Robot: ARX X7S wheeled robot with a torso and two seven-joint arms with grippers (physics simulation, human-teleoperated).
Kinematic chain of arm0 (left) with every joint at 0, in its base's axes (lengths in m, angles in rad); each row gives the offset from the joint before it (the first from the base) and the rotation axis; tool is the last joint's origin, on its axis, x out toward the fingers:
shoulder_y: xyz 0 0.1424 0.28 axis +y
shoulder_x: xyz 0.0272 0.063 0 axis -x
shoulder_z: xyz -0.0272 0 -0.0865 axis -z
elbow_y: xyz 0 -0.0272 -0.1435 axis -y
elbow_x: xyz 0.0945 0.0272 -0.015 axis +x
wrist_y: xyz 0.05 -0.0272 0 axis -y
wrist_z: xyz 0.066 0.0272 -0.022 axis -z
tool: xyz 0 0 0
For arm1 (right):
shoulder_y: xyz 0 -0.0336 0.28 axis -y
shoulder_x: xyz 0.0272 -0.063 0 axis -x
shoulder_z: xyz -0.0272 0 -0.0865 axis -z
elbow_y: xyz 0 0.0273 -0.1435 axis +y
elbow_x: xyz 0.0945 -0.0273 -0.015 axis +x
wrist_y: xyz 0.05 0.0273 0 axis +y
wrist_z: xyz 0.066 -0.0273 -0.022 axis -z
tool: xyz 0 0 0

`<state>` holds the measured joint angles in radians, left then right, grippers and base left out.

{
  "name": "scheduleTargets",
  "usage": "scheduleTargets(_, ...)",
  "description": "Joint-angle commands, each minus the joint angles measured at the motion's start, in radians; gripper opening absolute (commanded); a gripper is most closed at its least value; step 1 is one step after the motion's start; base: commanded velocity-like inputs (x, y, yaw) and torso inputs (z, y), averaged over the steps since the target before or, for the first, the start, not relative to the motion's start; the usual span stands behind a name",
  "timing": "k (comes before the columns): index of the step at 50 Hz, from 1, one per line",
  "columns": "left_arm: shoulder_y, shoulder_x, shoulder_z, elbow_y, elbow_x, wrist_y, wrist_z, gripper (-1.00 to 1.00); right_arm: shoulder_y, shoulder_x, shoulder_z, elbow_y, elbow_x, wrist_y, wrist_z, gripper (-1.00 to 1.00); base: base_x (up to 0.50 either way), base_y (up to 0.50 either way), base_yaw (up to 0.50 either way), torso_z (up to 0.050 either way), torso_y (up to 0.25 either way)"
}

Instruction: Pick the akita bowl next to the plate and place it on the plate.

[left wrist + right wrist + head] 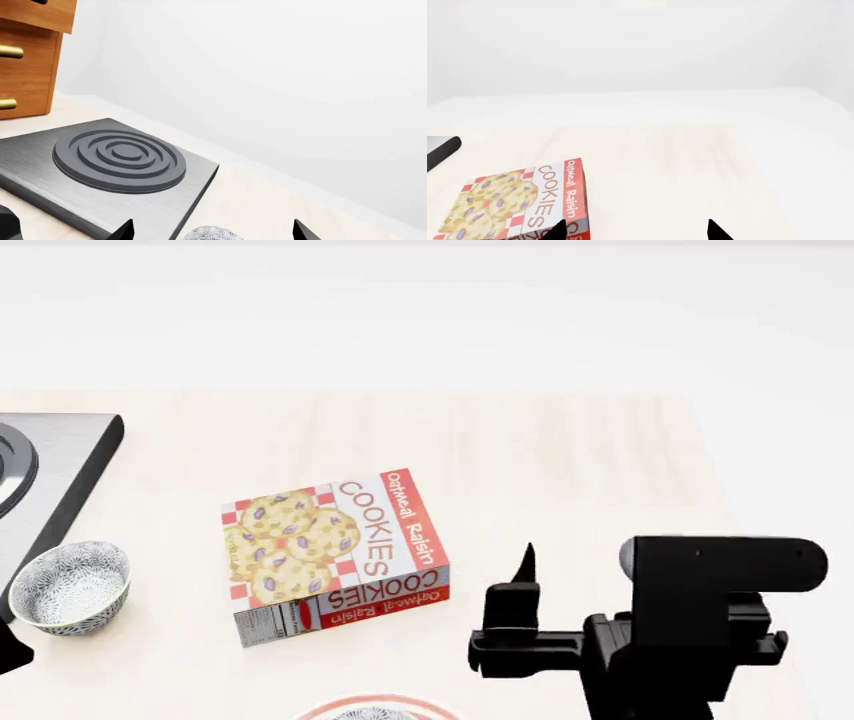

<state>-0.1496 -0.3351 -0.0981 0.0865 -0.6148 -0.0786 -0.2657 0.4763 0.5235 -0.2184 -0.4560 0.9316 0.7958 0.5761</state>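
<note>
At the near edge of the counter (561, 440), only a sliver of the plate (378, 708) shows in the head view, its red ring just visible with something pale and speckled on it that is too cropped to identify. The one clearly visible akita bowl (71, 587) sits upright at the left, close beside the stove top (54, 475), well apart from the plate, with the cookie box (340, 555) lying flat between them.

The left gripper (213, 231) hangs with its fingertips spread apart and nothing between them; a speckled rim peeks up under it in the wrist view. The right gripper (637, 231) is likewise spread and empty, hovering near the box's end.

Judging from this, the main risk is choosing the wrong bowl: this one seems far from the plate, while the intended one may be out of frame. A left-hand grasp could also clip the stove's edge, and carrying across could knock the box.
</note>
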Motion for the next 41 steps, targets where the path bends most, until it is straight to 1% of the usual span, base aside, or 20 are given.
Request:
scheduleTargets(1,0.001,-0.002,0.003,0.002,0.001,0.002,-0.004,1.0,-0.141,0.013,0.011,-0.053,-0.198,-0.205,0.005,1.0,0.0,0.0,0.0,0.0,0.0)
scheduleTargets(8,0.002,-0.003,0.004,0.005,-0.002,0.001,-0.006,1.0,-0.212,0.017,0.024,-0.054,-0.267,-0.284,0.019,1.0,0.0,0.0,0.0,0.0,0.0)
scheduleTargets(14,0.001,-0.003,0.006,0.001,0.0,0.004,-0.005,1.0,-0.241,0.016,0.025,-0.047,-0.309,-0.328,0.024,1.0,0.0,0.0,0.0,0.0,0.0)
scheduleTargets(15,0.001,-0.003,0.006,0.002,-0.001,0.004,-0.006,1.0,-0.253,0.015,0.024,-0.042,-0.335,-0.356,0.024,1.0,0.0,0.0,0.0,0.0,0.0)
scheduleTargets(17,0.0,-0.002,0.007,-0.005,0.001,0.009,-0.002,1.0,-0.251,0.026,0.009,-0.045,-0.369,-0.358,0.028,1.0,0.0,0.0,0.0,0.0,0.0)
scheduleTargets(20,0.0,-0.002,0.009,-0.006,0.004,0.012,-0.001,1.0,-0.265,0.027,0.028,-0.055,-0.364,-0.375,0.035,1.0,0.0,0.0,0.0,0.0,0.0)
scheduleTargets(22,0.001,-0.004,0.011,-0.002,0.008,0.013,-0.003,1.0,-0.285,0.032,0.039,-0.052,-0.396,-0.412,0.041,1.0,0.0,0.0,0.0,0.0,0.0)
scheduleTargets(35,0.004,-0.006,0.015,-0.001,0.009,0.018,-0.002,1.0,-0.387,0.07,0.151,-0.075,-0.383,-0.473,0.075,1.0,0.0,0.0,0.0,0.0,0.0)
scheduleTargets(41,0.005,-0.005,0.017,0.002,0.008,0.016,-0.006,1.0,-0.402,0.079,0.161,-0.09,-0.383,-0.483,0.073,1.0,0.0,0.0,0.0,0.0,0.0)
